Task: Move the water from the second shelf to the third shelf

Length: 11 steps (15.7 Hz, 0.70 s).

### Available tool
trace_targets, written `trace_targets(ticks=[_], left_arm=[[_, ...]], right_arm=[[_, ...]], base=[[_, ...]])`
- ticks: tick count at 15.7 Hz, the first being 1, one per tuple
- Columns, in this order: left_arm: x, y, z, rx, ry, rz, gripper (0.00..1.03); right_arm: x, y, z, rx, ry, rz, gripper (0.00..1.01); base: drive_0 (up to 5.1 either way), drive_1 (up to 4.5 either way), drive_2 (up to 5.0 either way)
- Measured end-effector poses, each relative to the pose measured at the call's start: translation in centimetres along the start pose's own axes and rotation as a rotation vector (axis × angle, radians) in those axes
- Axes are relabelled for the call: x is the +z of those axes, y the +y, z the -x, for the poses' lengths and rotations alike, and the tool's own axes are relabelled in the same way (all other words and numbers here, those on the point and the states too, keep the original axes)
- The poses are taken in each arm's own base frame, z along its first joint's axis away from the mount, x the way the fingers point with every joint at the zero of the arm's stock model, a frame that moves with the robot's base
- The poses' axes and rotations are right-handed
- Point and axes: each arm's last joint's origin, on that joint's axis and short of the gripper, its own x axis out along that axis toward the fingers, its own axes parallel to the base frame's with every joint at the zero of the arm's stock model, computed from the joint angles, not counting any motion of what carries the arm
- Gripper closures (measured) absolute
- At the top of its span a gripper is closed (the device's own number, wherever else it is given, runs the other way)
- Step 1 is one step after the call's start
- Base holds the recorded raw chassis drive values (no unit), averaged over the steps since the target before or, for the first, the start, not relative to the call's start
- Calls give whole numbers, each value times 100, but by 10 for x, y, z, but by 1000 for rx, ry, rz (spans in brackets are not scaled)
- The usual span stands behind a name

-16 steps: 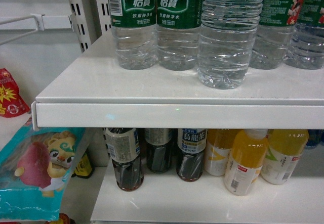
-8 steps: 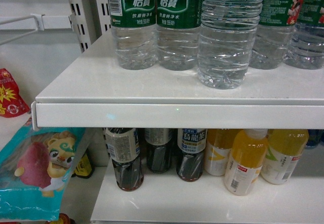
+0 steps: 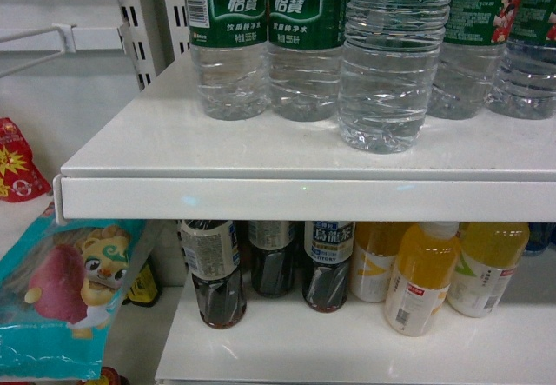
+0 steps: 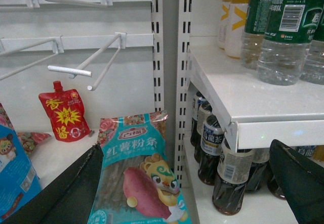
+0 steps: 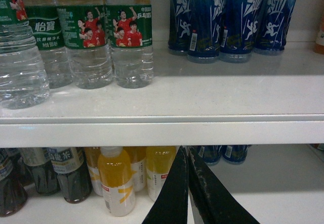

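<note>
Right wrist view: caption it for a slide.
Shut end effector below a white shelf of clear green-labelled water bottles and blue bottles.

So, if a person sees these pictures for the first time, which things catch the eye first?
Most striking is the row of water bottles with green labels on the upper shelf. Below stand dark tea bottles beside yellow juice bottles. At the left hangs a turquoise snack bag.

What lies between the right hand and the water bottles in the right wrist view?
The white shelf edge and a strip of bare shelf top lie between the closed right hand below and the water bottles above.
</note>
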Motion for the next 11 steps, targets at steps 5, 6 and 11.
trace_targets(ticks=[5, 6, 11], left_arm=[[0, 0, 0, 0, 0, 0, 5], [0, 0, 0, 0, 0, 0, 5], [0, 0, 0, 0, 0, 0, 5]], right_arm=[[0, 0, 0, 0, 0, 0, 46], [0, 0, 0, 0, 0, 0, 34], [0, 0, 0, 0, 0, 0, 3]], base=[[0, 0, 0], [0, 0, 0], [0, 0, 0]])
